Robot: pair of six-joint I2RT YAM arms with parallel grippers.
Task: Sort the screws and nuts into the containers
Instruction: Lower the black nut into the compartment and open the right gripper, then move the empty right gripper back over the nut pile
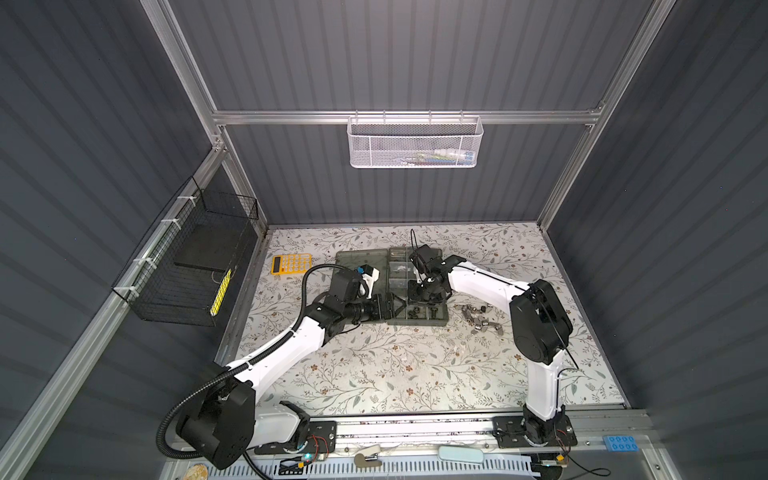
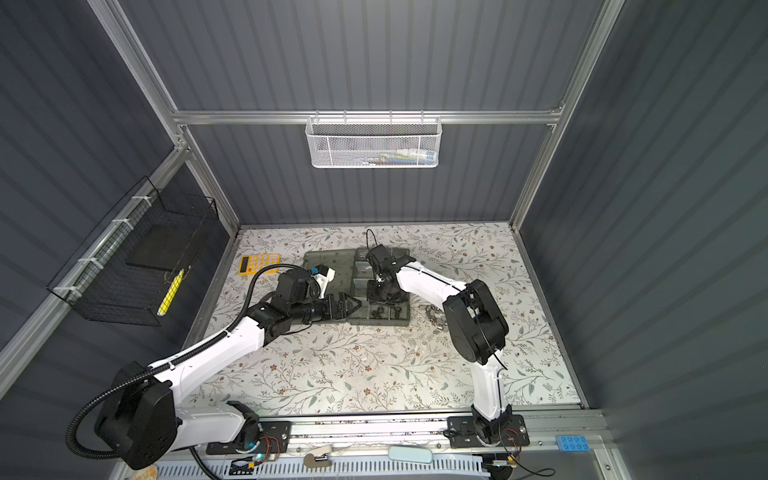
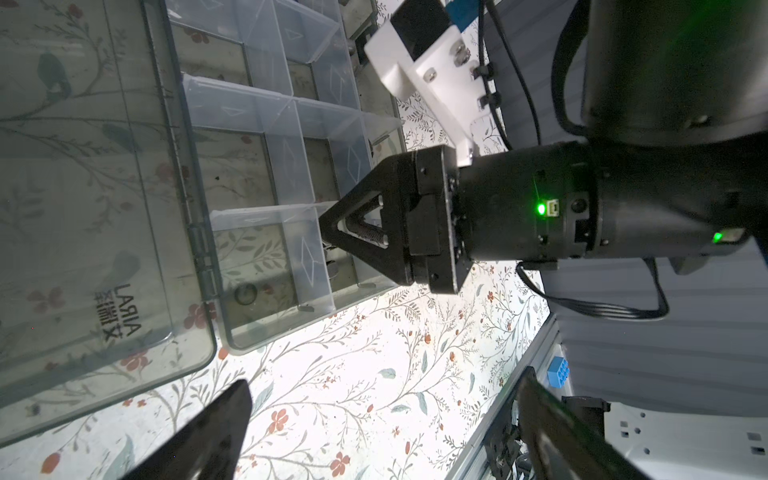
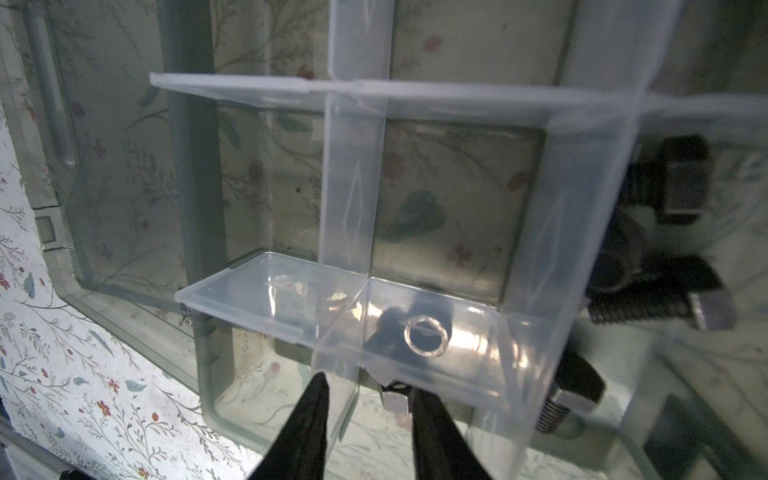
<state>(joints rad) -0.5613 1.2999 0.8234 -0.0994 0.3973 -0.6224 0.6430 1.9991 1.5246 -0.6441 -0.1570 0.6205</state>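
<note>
Just now the right gripper points down into the translucent grey-green plastic organizer case. Its two black fingers are parted with a plain gap between them, and no firm pinch on anything shows. Close ahead of the tips, seen through a clear divider wall, a short black screw lies in one of the small rectangular containers. A shiny silver ring-like nut shows right against it; whether either touches a finger cannot be told. More black screws lie heaped in the neighbouring cell. In a top view, a loose pile of small silver metal pieces sits on the floral-patterned tablecloth just beside the case on the right arm's side. The left gripper hangs well above the case, its fingers spread wide and holding nothing. The case's flat undivided lid lies open beside the cells. A yellow calculator rests beyond the lid, apart from it.
</note>
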